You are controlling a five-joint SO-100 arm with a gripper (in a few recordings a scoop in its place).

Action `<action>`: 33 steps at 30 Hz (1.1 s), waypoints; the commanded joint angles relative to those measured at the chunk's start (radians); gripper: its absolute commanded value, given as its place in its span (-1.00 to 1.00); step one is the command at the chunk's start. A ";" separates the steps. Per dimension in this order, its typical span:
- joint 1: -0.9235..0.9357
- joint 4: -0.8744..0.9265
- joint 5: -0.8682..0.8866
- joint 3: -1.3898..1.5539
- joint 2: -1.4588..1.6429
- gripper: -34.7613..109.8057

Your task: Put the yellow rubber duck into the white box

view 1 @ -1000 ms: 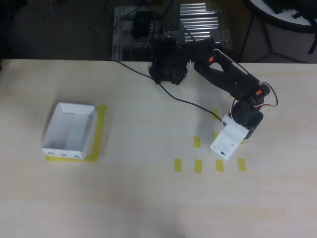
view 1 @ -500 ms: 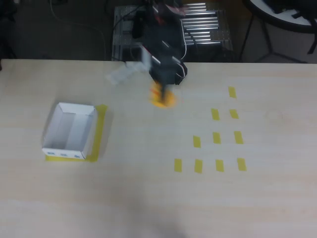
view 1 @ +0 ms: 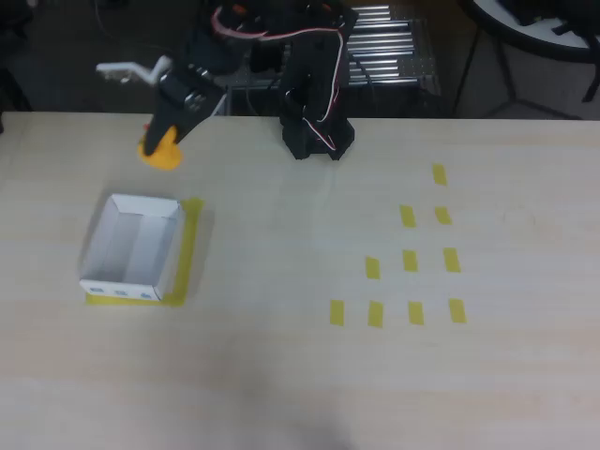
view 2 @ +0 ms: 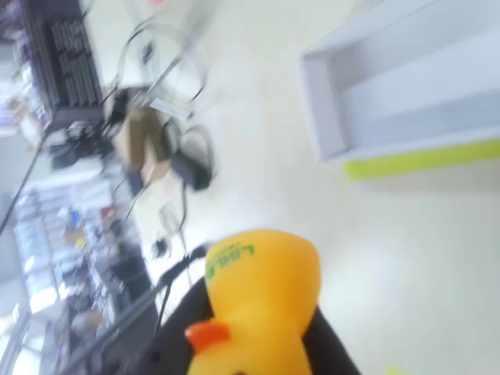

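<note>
The yellow rubber duck [view 1: 161, 152] hangs in the air past the far side of the white box [view 1: 131, 249] in the overhead view, with my gripper [view 1: 167, 141] shut on it. The wrist view puts the duck [view 2: 258, 308] low in the middle, held between dark fingers [view 2: 176, 332], and a corner of the box [view 2: 406, 86] at the upper right. The box is open-topped and stands on yellow tape [view 1: 187, 246] at the table's left.
The arm's black base [view 1: 317, 127] stands at the table's far edge. Several short yellow tape marks [view 1: 410, 261] lie on the right half of the table. Cables and metal racks [view 1: 375, 47] sit behind the table.
The arm swung from the tape marks on the right across to the left, carrying the duck, which now hangs just beyond the box's far side.
</note>
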 commanded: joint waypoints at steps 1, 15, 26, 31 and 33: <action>0.077 -0.049 -0.028 -0.161 -0.242 -0.52; 0.155 -0.005 -0.028 -0.517 -0.755 -0.52; 0.141 -0.012 -0.084 -0.434 -0.847 -0.52; 0.143 -0.014 -0.123 -0.433 -0.876 -0.41; 0.146 -0.021 -0.127 -0.436 -0.888 -0.38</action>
